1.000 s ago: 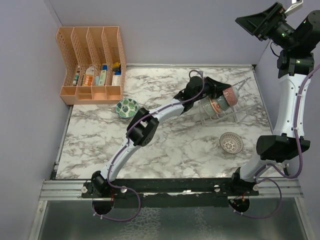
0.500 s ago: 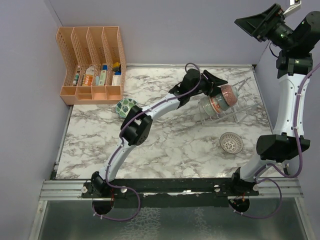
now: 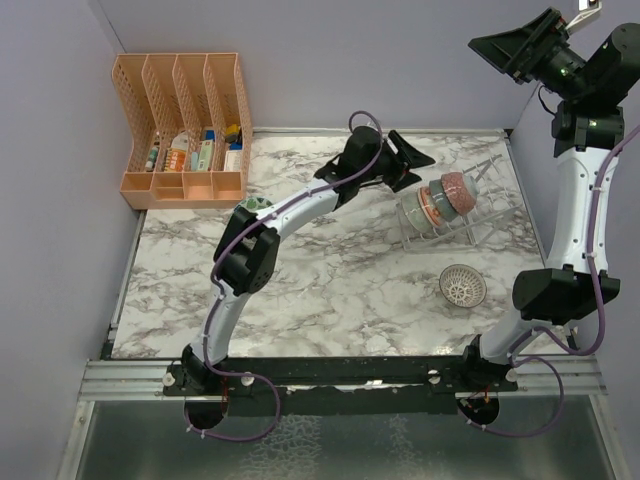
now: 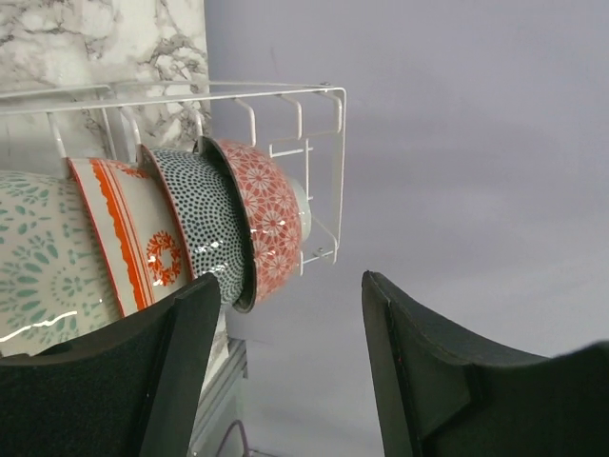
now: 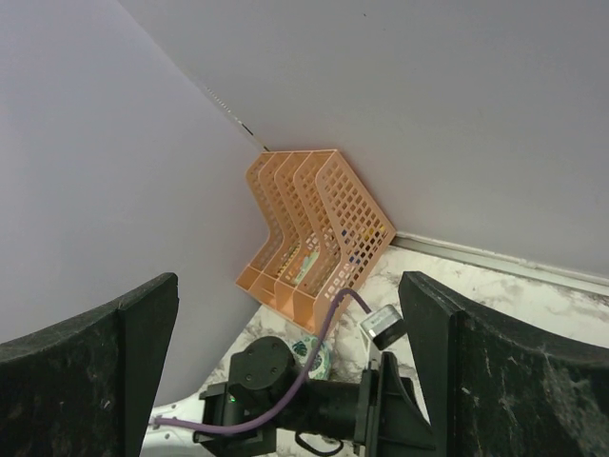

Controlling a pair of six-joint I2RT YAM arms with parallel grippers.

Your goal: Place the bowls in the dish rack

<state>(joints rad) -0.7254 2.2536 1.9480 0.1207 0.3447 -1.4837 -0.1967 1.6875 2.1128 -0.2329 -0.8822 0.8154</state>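
Observation:
The dish rack (image 3: pixel 478 218) stands at the back right with several bowls (image 3: pixel 445 198) on edge in it. The left wrist view shows them in a row: pale green (image 4: pixel 38 262), orange-striped (image 4: pixel 133 238), dark speckled (image 4: pixel 205 224) and coral flowered (image 4: pixel 271 214), inside the rack's thin ribs (image 4: pixel 285 100). My left gripper (image 3: pixel 408 163) (image 4: pixel 285 286) is open and empty, just left of the rack. A pink-white lattice bowl (image 3: pixel 462 285) lies on the table. A green-leaf bowl (image 3: pixel 250 205) (image 5: pixel 319 350) sits half hidden under my left arm. My right gripper (image 3: pixel 500 45) (image 5: pixel 285 300) hangs high, open and empty.
An orange four-slot file organizer (image 3: pixel 185 130) (image 5: pixel 319 228) with small items stands at the back left corner. Walls close the table at the back and both sides. My left arm (image 3: pixel 290 215) stretches diagonally across the marble table (image 3: pixel 340 290).
My left gripper opened, let go of the coral bowl in the rack and drew back to the left. The bowl stays in the rack. The right arm has barely moved.

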